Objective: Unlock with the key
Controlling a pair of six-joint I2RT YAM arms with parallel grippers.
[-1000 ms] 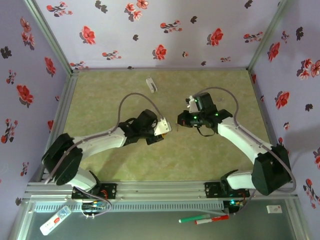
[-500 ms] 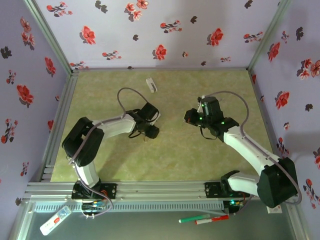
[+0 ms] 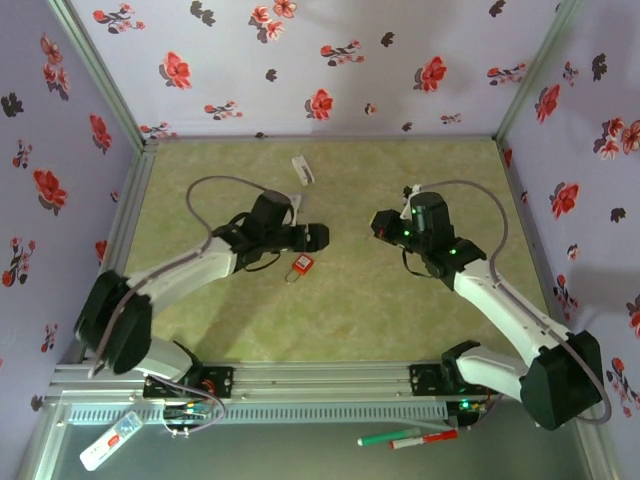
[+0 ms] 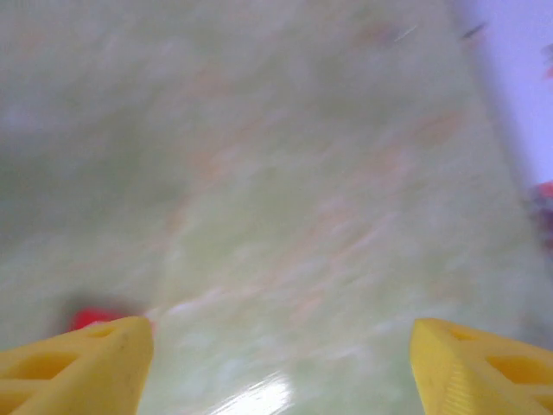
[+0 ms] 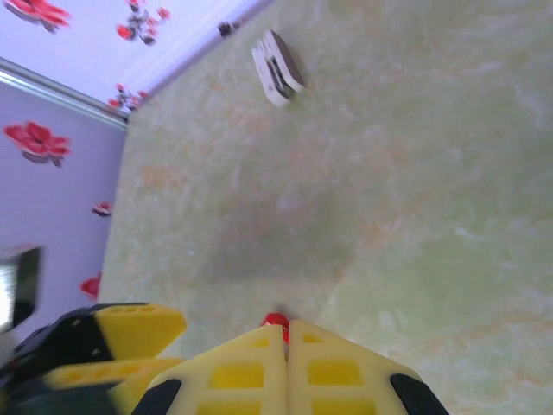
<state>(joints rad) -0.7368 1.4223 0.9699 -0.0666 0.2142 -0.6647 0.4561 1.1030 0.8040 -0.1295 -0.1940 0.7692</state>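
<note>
**Padlock on the mat, both arms hovering near it**

From the overhead camera, the red padlock (image 3: 302,265) lay on the green table (image 3: 400,310), a little left of the middle. The left gripper (image 3: 318,237) hung just behind it, close to it, but I could not tell if they touched. The right gripper (image 3: 378,222) faced it from the other side, with a clear gap of mat between the two. A small white object (image 3: 302,168) sat well back near the flowered wall. A green marker (image 3: 388,437) and a red marker (image 3: 425,438) lay on the ledge in front of the arm bases.

The left wrist picture was badly smeared. The left gripper (image 4: 281,337) stood wide apart, its yellow fingers (image 4: 86,356) at opposite corners with only table between them. A bit of the padlock (image 4: 89,318) showed right above the tip of the finger on the picture's left.

Through the right wrist camera, the right gripper (image 5: 287,333) had its yellow fingers pressed flat together. A red sliver (image 5: 275,321) poked out at their tips, apparently pinched there. I could not tell whether it was the key. The white object (image 5: 276,67) lay far ahead, and a yellow finger of the left gripper (image 5: 138,327) showed at lower left.
</note>
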